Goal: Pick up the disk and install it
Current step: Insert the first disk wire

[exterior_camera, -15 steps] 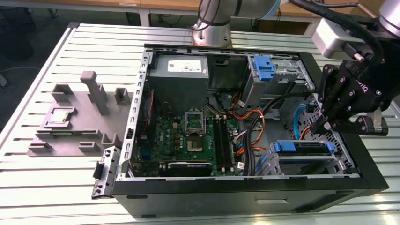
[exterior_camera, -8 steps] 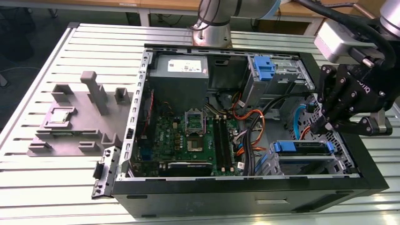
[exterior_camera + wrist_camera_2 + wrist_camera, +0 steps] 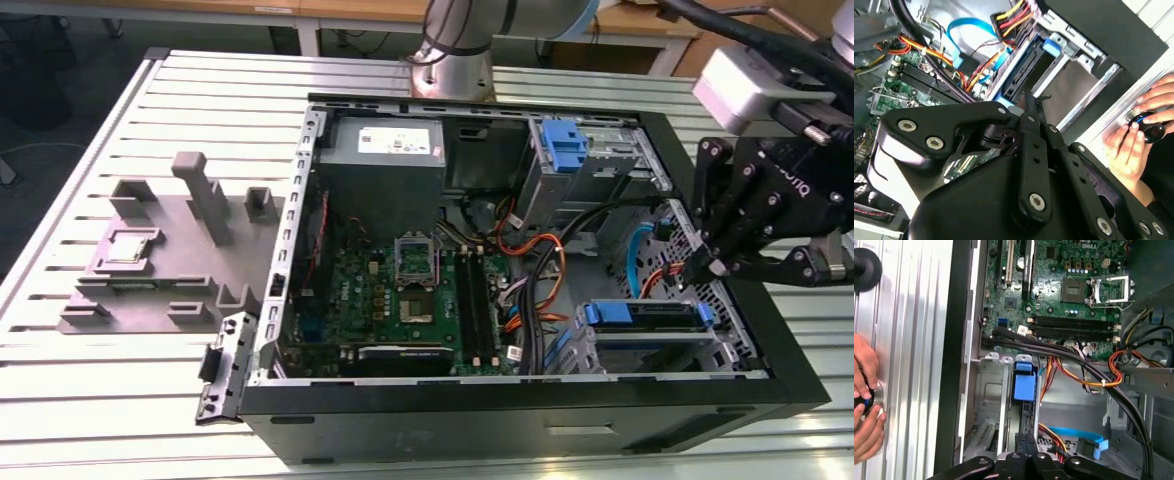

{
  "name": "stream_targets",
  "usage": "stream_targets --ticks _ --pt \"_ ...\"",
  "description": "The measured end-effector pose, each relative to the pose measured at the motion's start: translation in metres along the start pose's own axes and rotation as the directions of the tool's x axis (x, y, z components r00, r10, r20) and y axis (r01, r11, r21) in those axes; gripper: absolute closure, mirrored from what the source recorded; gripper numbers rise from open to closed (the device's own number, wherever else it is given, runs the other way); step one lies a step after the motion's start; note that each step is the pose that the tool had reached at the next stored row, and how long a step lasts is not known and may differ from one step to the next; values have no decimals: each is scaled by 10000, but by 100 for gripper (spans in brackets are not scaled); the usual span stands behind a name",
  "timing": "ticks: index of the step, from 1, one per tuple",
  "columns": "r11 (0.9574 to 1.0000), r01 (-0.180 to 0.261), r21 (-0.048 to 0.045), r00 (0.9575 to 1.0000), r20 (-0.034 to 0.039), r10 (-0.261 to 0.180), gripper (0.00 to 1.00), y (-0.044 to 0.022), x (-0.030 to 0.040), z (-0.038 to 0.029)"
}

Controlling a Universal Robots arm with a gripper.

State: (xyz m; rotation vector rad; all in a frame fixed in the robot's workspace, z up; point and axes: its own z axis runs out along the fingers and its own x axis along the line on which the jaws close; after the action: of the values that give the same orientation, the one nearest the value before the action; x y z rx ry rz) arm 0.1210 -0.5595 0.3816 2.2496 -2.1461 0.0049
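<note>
Exterior view | computer case (image 3: 534, 420) open | disk (image 3: 646, 316) seated in bay

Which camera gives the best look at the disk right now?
The exterior view: the disk sits flat in its bay near the case's front corner, the gripper just above it. Both wrist views show mostly other things.

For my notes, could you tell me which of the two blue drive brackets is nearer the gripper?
The lower blue bracket, with the disk, at the case's front corner just below the gripper; the other blue bracket stands at the far wall.
</note>
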Motion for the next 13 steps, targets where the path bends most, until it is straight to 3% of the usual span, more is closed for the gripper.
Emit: stream_targets --ticks 9,13 --pt "10000 22 0 10000 -1 -22 90 -117 -47 8" --pt "9988 498 11 9988 -13 -498 90 -119 -48 11"
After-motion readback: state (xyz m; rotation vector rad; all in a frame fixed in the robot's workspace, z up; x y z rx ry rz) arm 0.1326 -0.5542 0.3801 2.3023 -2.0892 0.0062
